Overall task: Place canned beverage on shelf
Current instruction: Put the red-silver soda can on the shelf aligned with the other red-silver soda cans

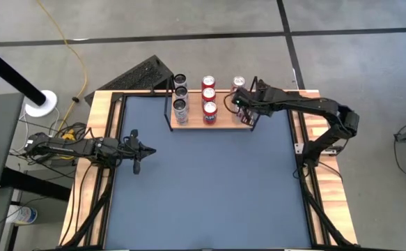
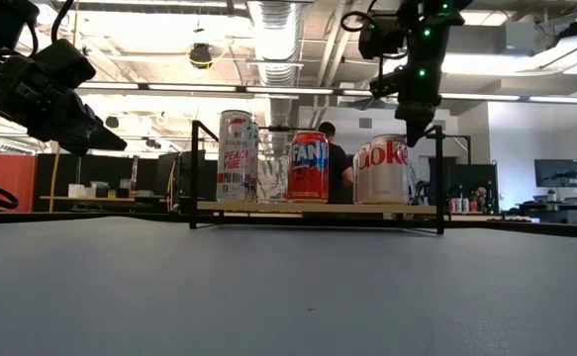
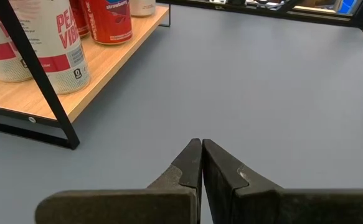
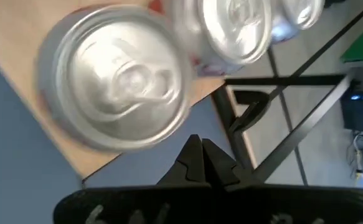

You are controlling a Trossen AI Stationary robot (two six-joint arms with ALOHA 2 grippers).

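Seven cans already sit on the shelf at the table's far edge (Fanta, Diet Coke). We see the right gripper pinched closed and empty above its right end; left gripper also closed, empty.

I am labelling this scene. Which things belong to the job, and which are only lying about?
Job:
shelf
cans standing on it
right end effector, shut, above the shelf's right end
left end effector, shut, waiting

Lying about:
keyboard
yellow cable
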